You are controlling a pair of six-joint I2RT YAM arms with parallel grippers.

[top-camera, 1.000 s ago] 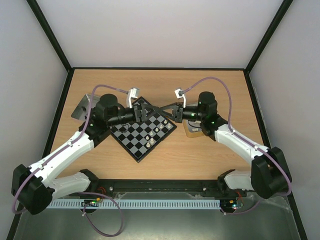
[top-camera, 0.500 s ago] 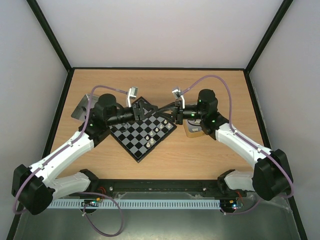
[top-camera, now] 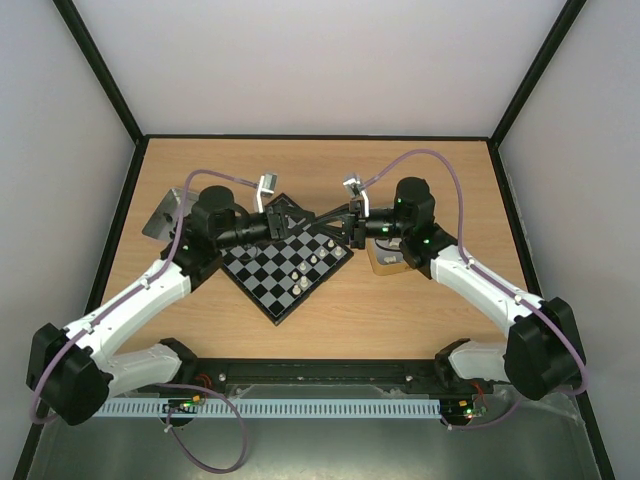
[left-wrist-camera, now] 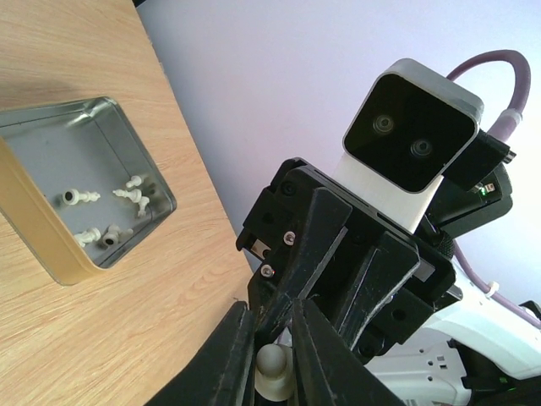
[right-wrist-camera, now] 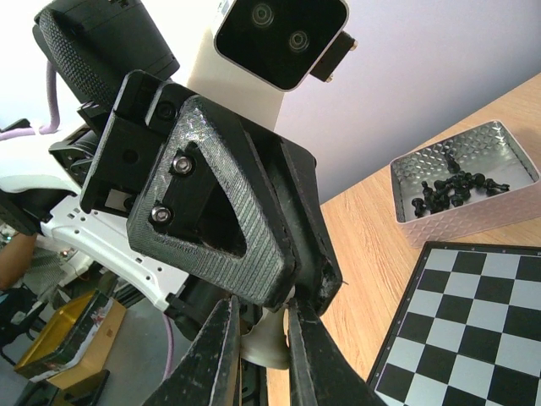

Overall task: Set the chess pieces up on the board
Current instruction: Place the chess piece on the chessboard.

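Since a second ago, both wrists have edged slightly toward the far side. My two sets of jaws remain nose to nose above the far corner of the board.

Left jaws: narrowed to a slit and closed on a cream chess piece, whose round head sits between the fingers.

Right jaws: also drawn almost together, with the same pale shape clamped between the fingers.

Obstruction: each pair has the other's black finger housing directly ahead, close enough that I cannot tell whether they touch.

Surroundings: ahead and left of my left jaws, a metal tray on the worktop holds several loose white pieces. Ahead and right of my right jaws, a second tray holds dark pieces and lies just beside the board's edge. A few standing pieces occupy squares near the board's right corner, on the near side of both jaws.
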